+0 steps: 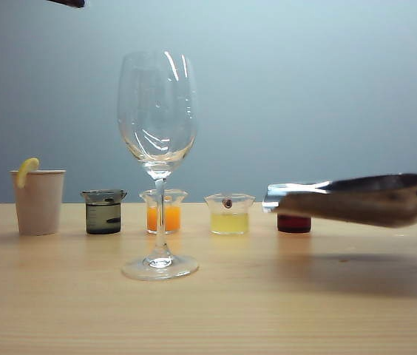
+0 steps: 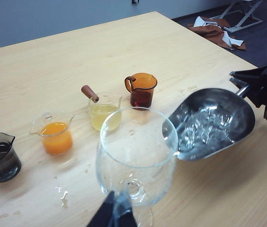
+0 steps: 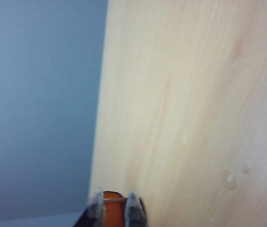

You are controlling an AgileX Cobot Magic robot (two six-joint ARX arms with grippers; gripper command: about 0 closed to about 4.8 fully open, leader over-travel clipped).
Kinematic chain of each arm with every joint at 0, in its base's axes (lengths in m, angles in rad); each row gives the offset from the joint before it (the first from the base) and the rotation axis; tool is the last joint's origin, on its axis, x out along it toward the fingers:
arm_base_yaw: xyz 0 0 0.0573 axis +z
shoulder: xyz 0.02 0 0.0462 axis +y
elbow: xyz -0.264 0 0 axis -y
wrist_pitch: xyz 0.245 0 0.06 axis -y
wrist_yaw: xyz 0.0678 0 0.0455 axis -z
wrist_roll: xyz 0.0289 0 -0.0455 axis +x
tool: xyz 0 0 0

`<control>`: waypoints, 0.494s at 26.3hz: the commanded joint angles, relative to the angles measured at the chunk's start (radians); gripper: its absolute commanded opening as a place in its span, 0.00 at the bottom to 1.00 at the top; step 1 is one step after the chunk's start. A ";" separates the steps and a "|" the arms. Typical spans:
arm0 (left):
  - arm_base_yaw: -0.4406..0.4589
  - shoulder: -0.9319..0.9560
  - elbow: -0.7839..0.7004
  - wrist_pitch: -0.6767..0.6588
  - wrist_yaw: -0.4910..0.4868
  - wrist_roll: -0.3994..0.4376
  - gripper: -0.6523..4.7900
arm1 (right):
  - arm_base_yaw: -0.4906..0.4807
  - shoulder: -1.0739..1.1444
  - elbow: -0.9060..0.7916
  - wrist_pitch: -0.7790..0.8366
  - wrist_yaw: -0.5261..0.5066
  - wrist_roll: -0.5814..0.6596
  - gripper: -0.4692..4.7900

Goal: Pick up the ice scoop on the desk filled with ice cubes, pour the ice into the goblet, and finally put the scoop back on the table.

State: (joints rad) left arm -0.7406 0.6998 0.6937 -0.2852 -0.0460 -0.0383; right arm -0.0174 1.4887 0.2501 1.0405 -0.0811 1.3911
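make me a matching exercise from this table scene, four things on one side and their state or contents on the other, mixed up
Things:
1. goblet
2. ice scoop
3. paper cup
4. beaker just behind the goblet's stem, exterior view

States:
A. lemon slice on its rim
B. empty, standing upright
C. holds orange liquid
D. lifted off the table, ice cubes inside, held at its handle by the right gripper

Pairs: 1-B, 2-D, 3-A, 4-C
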 commanded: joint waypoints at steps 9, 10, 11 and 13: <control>-0.001 -0.003 0.005 0.010 0.005 0.004 0.11 | 0.002 -0.070 0.181 -0.179 -0.057 0.049 0.07; -0.001 -0.003 0.005 0.010 0.005 0.004 0.11 | 0.002 -0.081 0.217 -0.232 -0.062 0.049 0.07; -0.001 -0.003 0.005 0.010 0.005 0.004 0.11 | 0.002 -0.088 0.244 -0.268 -0.077 0.049 0.07; -0.001 -0.005 0.005 0.010 0.005 0.005 0.11 | 0.003 -0.094 0.313 -0.362 -0.098 0.049 0.07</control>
State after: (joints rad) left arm -0.7406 0.6994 0.6937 -0.2852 -0.0452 -0.0383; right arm -0.0158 1.4097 0.5312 0.7032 -0.1581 1.4284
